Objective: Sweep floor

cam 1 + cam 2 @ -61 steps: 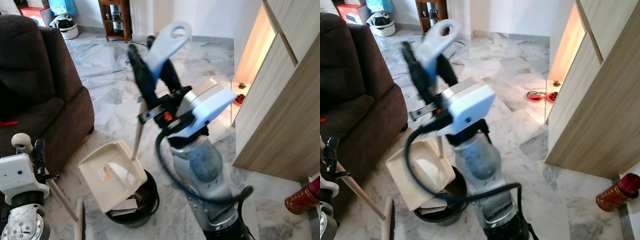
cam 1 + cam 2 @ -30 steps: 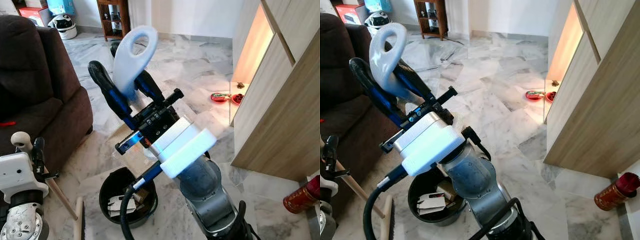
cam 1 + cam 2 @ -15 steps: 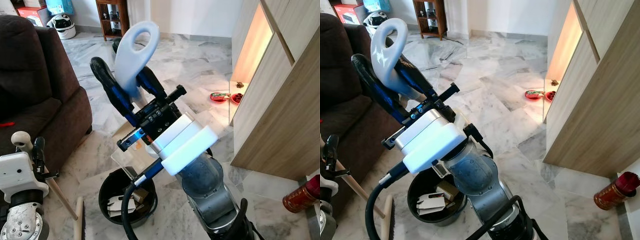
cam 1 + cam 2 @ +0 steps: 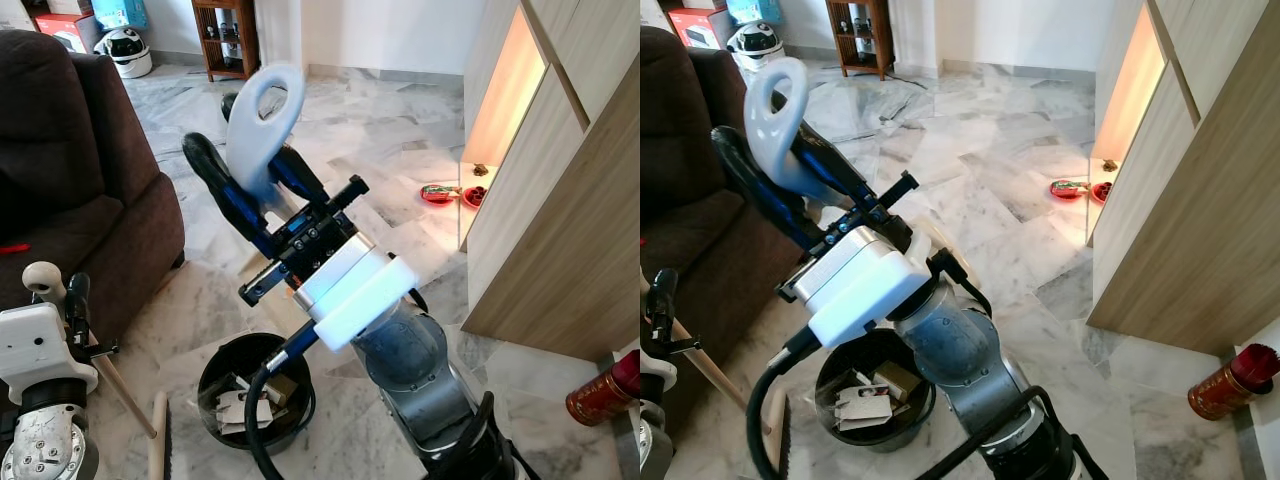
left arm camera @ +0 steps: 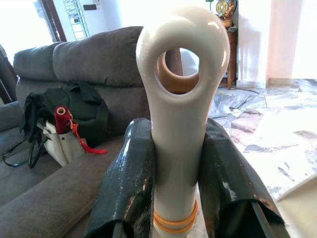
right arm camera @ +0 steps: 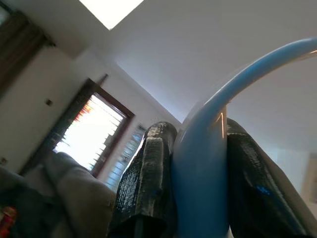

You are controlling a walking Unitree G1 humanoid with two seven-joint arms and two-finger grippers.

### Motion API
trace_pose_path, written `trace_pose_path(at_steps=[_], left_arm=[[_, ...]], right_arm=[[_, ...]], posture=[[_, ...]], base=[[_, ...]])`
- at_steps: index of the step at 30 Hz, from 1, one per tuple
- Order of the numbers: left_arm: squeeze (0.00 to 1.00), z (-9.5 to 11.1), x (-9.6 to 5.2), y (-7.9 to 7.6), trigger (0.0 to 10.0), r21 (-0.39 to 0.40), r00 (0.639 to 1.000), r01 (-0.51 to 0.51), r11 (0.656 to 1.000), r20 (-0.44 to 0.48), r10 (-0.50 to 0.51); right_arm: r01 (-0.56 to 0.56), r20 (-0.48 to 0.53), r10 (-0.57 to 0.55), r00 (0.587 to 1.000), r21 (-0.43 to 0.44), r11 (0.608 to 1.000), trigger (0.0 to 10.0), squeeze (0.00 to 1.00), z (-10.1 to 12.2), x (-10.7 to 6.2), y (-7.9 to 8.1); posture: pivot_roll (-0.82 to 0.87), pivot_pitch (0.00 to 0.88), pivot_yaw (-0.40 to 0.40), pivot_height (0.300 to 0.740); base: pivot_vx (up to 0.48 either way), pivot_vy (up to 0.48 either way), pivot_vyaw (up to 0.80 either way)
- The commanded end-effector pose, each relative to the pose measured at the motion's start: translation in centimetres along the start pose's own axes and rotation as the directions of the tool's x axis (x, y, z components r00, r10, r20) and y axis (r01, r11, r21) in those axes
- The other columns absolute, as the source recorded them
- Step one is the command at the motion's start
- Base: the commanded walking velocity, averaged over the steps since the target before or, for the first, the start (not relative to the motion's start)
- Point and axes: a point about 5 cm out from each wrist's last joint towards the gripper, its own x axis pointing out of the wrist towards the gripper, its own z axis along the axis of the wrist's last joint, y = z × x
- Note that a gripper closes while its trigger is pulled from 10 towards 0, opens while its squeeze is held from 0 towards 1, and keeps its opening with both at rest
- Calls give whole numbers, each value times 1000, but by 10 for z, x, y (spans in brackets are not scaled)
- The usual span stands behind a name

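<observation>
My right gripper (image 4: 250,185) clamps the dustpan handle (image 4: 262,120); I tip it steadily over the near black bin (image 4: 215,375), avoiding spillage. Left gripper (image 5: 176,163) clamps the broom handle (image 5: 181,74).

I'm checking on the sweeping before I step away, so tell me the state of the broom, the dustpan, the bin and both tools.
Left tool: shut on the broom handle.
Broom handle: gripped, its stick slanting down to the floor.
Right tool: shut on the dustpan handle, up above the bin.
Dustpan handle: gripped, loop end pointing up.
Bin: upright on the floor, open, paper scraps inside.
</observation>
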Motion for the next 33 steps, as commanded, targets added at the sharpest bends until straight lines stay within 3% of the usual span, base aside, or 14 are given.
trace_pose_path(at_steps=[1, 9, 10, 11, 15, 16, 17, 25, 27, 33], left_arm=[[0, 5, 1, 2, 10000, 10, 999, 8, 1000, 32, -9], [0, -1, -3, -1, 10000, -1, 1000, 19, 1000, 11, -19], [0, -4, -5, -1, 10000, -1, 1000, 20, 1000, 1, -20], [0, -4, -5, -1, 10000, -1, 1000, 20, 1000, 1, -20], [0, -7, -9, 1, 10000, 2, 1000, 21, 1000, -15, -21], [0, -7, -9, 1, 10000, 2, 1000, 21, 1000, -15, -21], [0, -9, -10, 1, 10000, 2, 999, 20, 1000, -24, -20], [0, -11, -11, -3, 10000, -12, 999, 36, 999, -29, -36], [0, -18, -12, -6, 10000, -18, 998, 44, 999, -43, -45], [0, -28, -15, -19, 10000, -50, 995, 65, 997, -71, -68]], right_arm=[[34, 15, -33, 999, -112, 993, 10000, 0, 0, 1, -16], [107, -194, -148, 970, -208, 972, 10000, 0, -36, -38, -49], [162, -272, -216, 938, -207, 965, 10000, 0, -48, -52, -57], [162, -272, -216, 938, -207, 965, 10000, 0, -48, -52, -57], [327, -434, -377, 818, -188, 926, 10000, 0, -72, -95, -70], [327, -434, -377, 818, -188, 926, 10000, 0, -72, -95, -70], [374, -468, -401, 788, -154, 915, 10000, 0, -78, -105, -70], [410, -548, -431, 717, -168, 896, 10000, 0, -99, -130, -76], [478, -583, -451, 676, -119, 870, 10000, 0, -107, -138, -77], [546, -605, -468, 645, -64, 835, 10000, 0, -115, -146, -72]], posture=[[86, 72, 49, 740], [80, 55, 41, 740], [80, 55, 41, 740], [80, 55, 41, 740], [80, 60, 35, 740], [80, 60, 35, 740], [76, 65, 35, 740], [72, 66, 33, 740], [67, 66, 33, 740], [61, 65, 33, 740]], base=[[0, 0, 0], [0, 0, 0], [0, 0, 0], [0, 0, 0], [0, 0, 0], [0, 0, 0], [0, 0, 0], [0, 0, 0], [0, 0, 0], [0, 0, 0]])
